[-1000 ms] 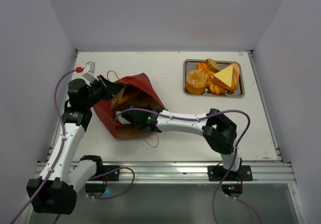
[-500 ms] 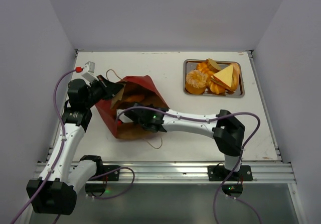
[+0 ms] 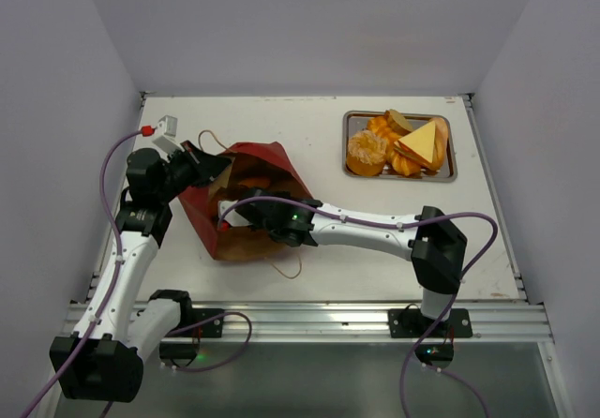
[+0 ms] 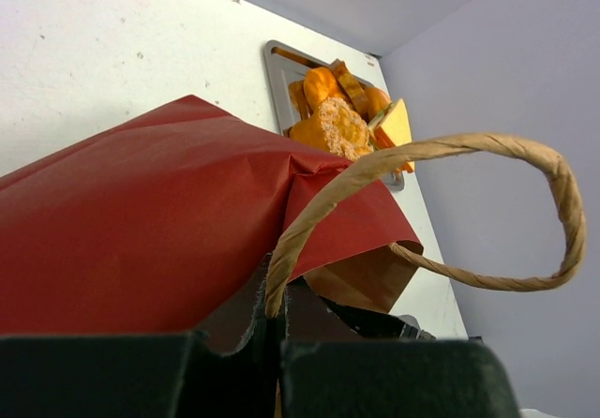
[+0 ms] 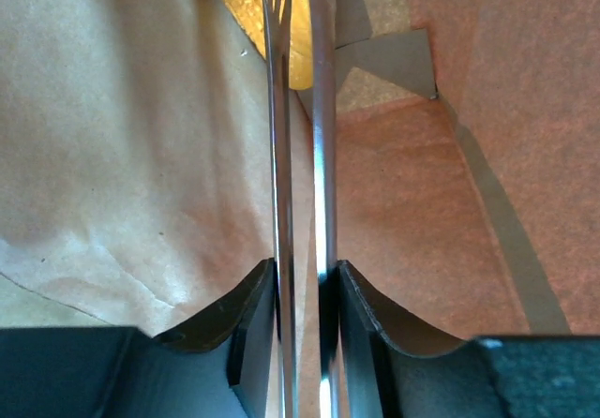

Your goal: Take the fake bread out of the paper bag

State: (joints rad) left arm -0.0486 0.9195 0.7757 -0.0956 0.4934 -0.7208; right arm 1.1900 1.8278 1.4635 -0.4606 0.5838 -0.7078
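The dark red paper bag [image 3: 277, 156] lies on its side at the left, its mouth facing the right arm. My left gripper [image 3: 207, 170] is shut on the bag's rim at the base of a looped handle [image 4: 450, 146] and holds the mouth up; the red outside [image 4: 141, 240] fills the left wrist view. My right gripper [image 3: 246, 214] is inside the bag, partly open around thin metal tongs [image 5: 298, 137]. The tong tips reach a yellow-orange bread [image 5: 246, 10] deep in the brown inside [image 5: 122, 156].
A flat silver tray [image 3: 448, 176] at the back right holds several fake breads [image 3: 366, 152] and a yellow wedge. It also shows in the left wrist view [image 4: 277, 62]. A second bag handle [image 3: 284, 268] lies on the table near the front edge.
My right arm has raised its gripper a little inside the bag. My left gripper has kept its hold on the rim.
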